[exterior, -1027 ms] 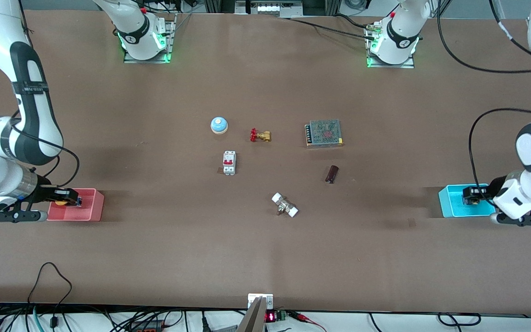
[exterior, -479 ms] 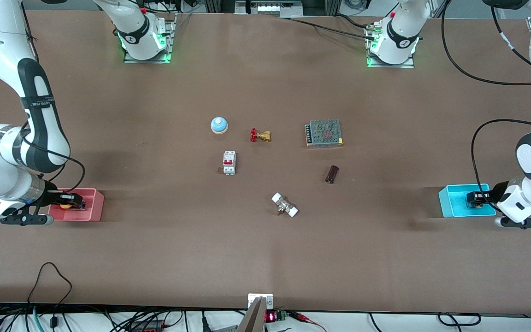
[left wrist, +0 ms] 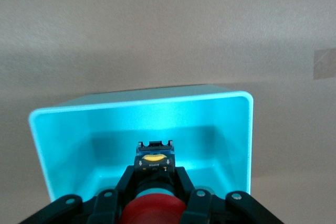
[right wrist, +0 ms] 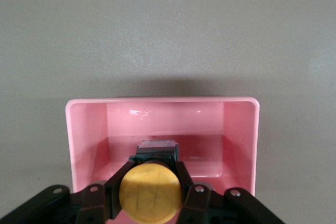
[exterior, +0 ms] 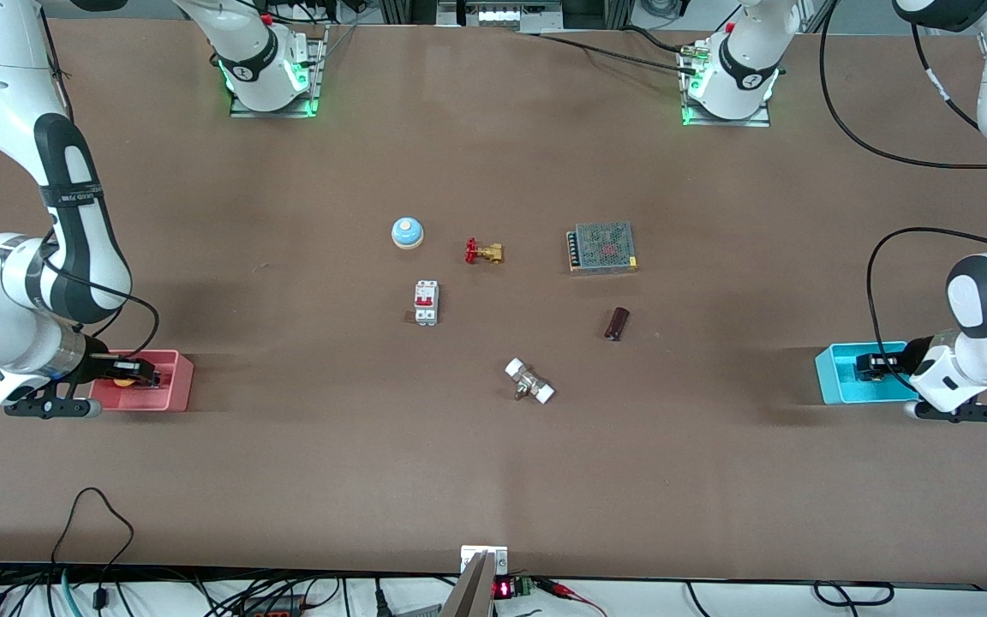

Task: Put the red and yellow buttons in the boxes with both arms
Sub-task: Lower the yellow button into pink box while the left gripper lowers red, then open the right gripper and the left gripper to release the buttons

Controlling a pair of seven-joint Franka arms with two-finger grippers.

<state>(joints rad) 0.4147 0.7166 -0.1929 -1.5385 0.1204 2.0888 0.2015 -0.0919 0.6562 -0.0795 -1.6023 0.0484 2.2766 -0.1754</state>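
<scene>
My right gripper (exterior: pixel 135 372) is shut on the yellow button (exterior: pixel 123 378) and holds it low inside the pink-red box (exterior: pixel 175 382) at the right arm's end of the table. In the right wrist view the yellow cap (right wrist: pixel 150 192) sits between the fingers (right wrist: pixel 115 182) over the pink box (right wrist: pixel 86 129). My left gripper (exterior: pixel 869 366) is shut on the red button, down in the cyan box (exterior: pixel 833 375) at the left arm's end. In the left wrist view the red cap (left wrist: pixel 152 211) and its black body show between the fingers (left wrist: pixel 183 181) inside the cyan box (left wrist: pixel 231 129).
In the middle of the table lie a blue-domed bell (exterior: pixel 407 232), a brass valve with a red handle (exterior: pixel 483 252), a white breaker (exterior: pixel 426 302), a metal power supply (exterior: pixel 602 247), a dark cylinder (exterior: pixel 617 323) and a white-ended fitting (exterior: pixel 529 381).
Both grippers have lowered with their buttons into their boxes. The right one sank into the pink box, the left one into the cyan box.
</scene>
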